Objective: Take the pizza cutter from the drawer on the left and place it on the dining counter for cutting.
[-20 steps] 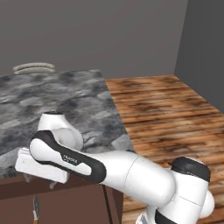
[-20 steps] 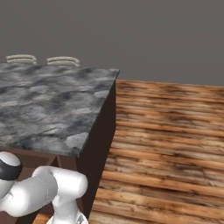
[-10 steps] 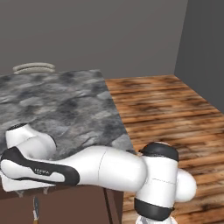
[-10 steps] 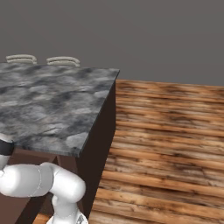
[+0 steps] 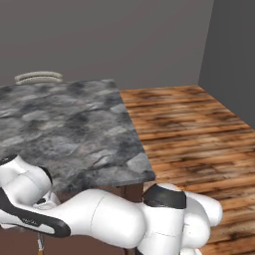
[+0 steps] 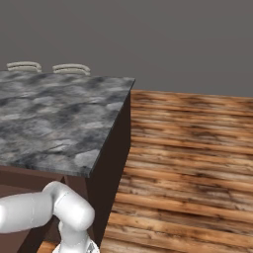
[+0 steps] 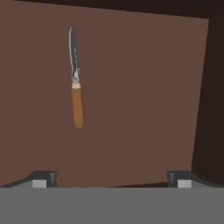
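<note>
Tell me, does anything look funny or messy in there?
Nothing stands out. The pizza cutter lies flat and alone on the drawer floor, whole and unspilled. The hand hovers above it, open, not touching it.

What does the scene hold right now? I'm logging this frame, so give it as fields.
cutter: lies flat on the drawer floor, orange handle, apart from the fingertips
drawer: open, brown floor
gripper: open, above the drawer floor, holding nothing
counter: marbled top, cutter not yet on it
floor: wooden planks
</note>
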